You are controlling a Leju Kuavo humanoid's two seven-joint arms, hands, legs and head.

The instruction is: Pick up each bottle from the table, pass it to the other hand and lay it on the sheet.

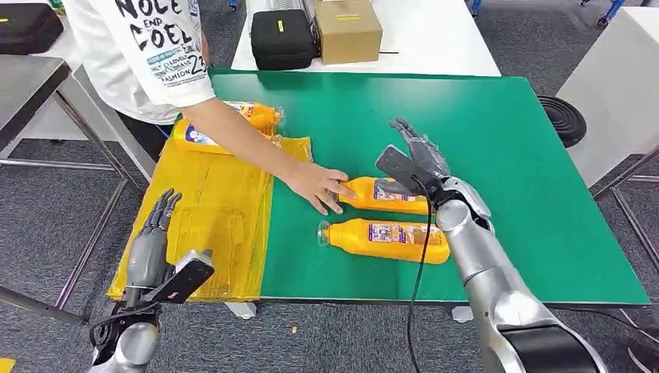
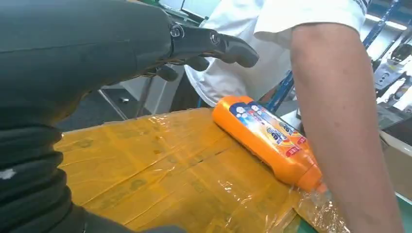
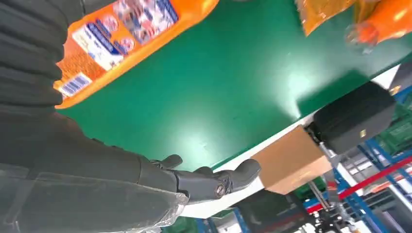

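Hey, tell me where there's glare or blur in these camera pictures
Right wrist view: pale glare on the green table, background racks soft. Left wrist view: shiny highlights on the yellow sheet, the left hand dark and close, the person's arm slightly soft. Head view: evenly lit, sharp.

Four orange bottles were in sight: two [image 1: 225, 127] lying on the single yellow sheet [image 1: 210, 225], and two on the green table [image 1: 528, 194], one [image 1: 385, 194] farther from the robot, one [image 1: 386, 240] nearer. Two black cases [image 1: 282, 37], one cardboard box [image 1: 348, 29]
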